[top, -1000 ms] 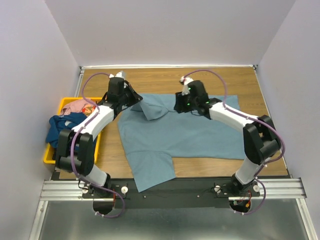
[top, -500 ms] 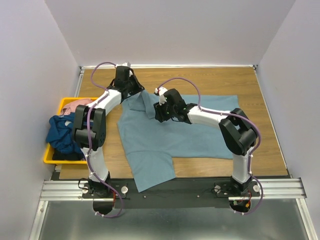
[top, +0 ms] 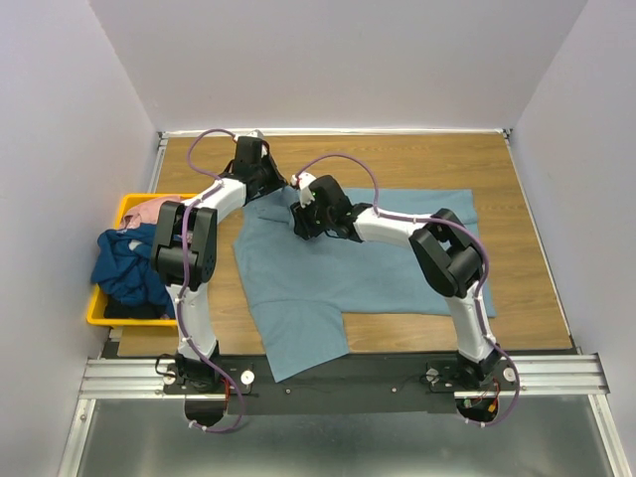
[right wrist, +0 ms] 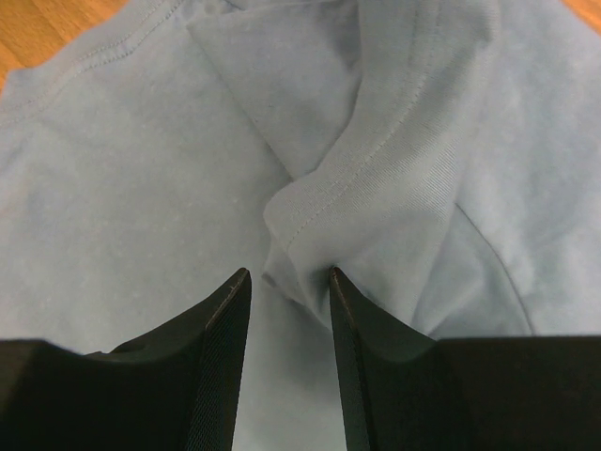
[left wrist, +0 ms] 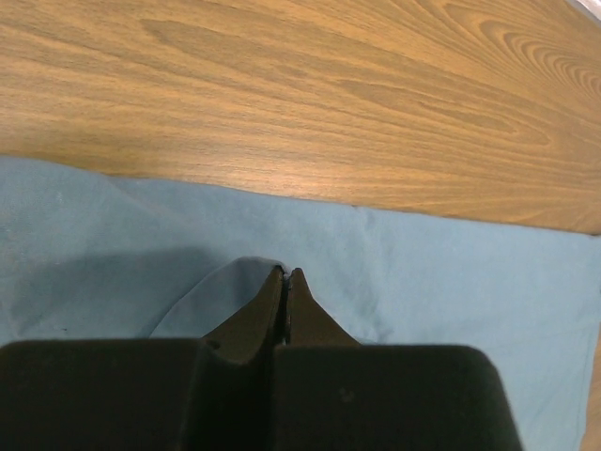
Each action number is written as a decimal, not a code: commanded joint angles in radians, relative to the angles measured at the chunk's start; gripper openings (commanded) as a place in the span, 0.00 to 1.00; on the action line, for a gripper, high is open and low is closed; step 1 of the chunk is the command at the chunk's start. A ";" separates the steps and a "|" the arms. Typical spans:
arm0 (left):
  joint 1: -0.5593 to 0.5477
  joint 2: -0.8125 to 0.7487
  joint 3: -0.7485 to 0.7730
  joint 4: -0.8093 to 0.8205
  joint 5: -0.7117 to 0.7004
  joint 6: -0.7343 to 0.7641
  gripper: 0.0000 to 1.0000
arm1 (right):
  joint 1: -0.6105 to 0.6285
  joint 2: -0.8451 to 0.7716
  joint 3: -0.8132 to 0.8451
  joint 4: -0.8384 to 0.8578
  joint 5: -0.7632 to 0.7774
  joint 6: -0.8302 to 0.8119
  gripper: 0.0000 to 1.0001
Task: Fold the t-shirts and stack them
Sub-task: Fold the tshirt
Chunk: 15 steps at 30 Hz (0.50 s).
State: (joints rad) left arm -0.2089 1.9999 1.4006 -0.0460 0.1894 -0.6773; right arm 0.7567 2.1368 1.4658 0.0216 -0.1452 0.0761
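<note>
A plain light blue-grey t-shirt [top: 368, 260] lies spread on the wooden table, one sleeve hanging over the near edge. My left gripper [top: 270, 184] is at the shirt's back left corner, shut on a raised fold of its cloth [left wrist: 221, 291]. My right gripper [top: 304, 223] hovers just right of it, over the bunched sleeve, and stands open [right wrist: 286, 274]. The sleeve's stitched hem [right wrist: 324, 221] sits just ahead of its fingertips and touches the right one. A dark navy t-shirt [top: 124, 266] and a pink patterned one [top: 154, 210] lie crumpled in the bin.
A yellow plastic bin [top: 96, 310] stands off the table's left edge, the navy shirt spilling over its side. Bare wood [top: 417, 159] runs behind the shirt and along its right side. Grey walls enclose the table on three sides.
My right gripper has travelled left across the shirt to the bunched sleeve, and its jaws have narrowed. My left gripper has pulled its fold of cloth toward the back and down.
</note>
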 commanded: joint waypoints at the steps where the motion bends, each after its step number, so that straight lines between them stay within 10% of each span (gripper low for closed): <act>1: 0.003 0.017 0.028 0.018 -0.033 0.019 0.00 | 0.021 0.041 0.036 0.015 -0.033 -0.018 0.45; 15: 0.003 0.020 0.020 0.028 -0.033 0.010 0.00 | 0.033 -0.018 -0.007 0.014 0.166 -0.006 0.55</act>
State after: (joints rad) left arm -0.2089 2.0167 1.4006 -0.0418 0.1841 -0.6769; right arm 0.7784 2.1635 1.4715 0.0223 -0.1143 0.0704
